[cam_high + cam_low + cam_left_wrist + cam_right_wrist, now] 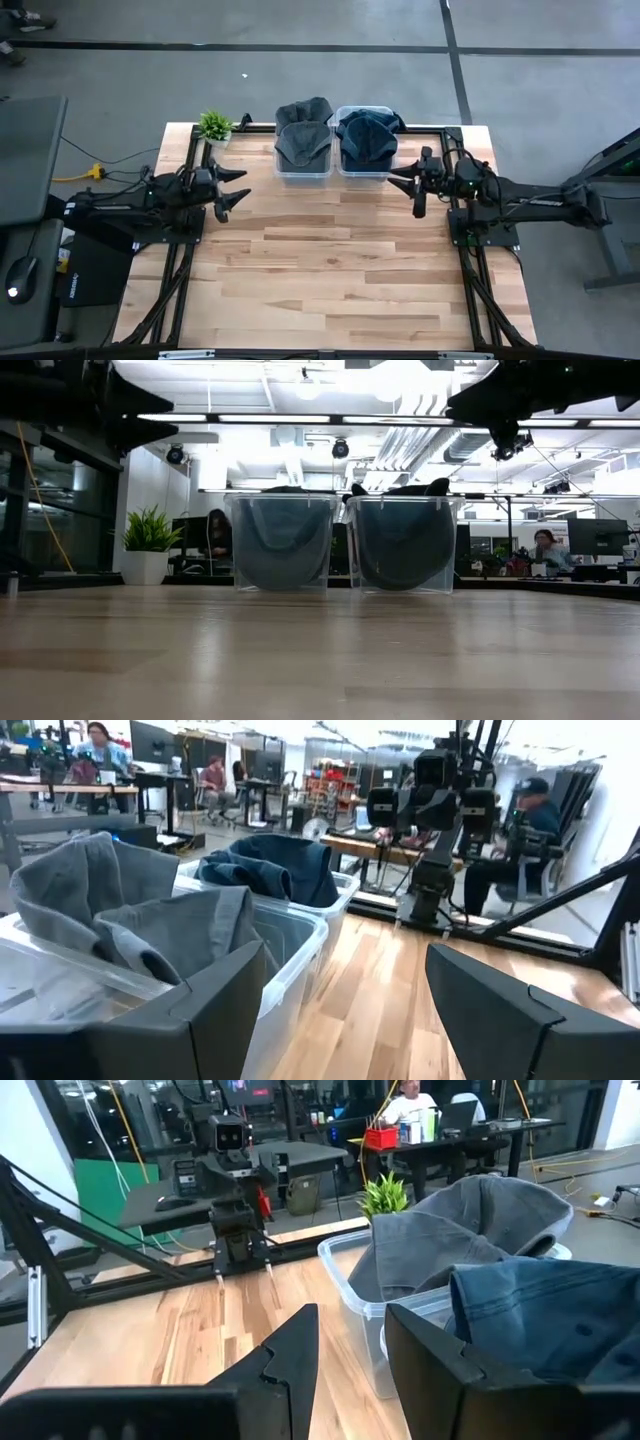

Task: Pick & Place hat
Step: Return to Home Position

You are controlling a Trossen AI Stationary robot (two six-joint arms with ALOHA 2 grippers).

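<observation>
My right gripper (412, 185) hung empty, narrowly parted; my left gripper (235, 188) gaped wide. The blue caps (366, 140) lay in the transparent bin (362, 172) close beside the right one. They looked soft, light and floppy, so I'd pinch a brim.

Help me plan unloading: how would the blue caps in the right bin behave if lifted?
Probably floppy: the blue caps lie crumpled, heaped above the rim of the right transparent bin. Likely light, being soft cloth. Piled together, one may drag another along.
</observation>
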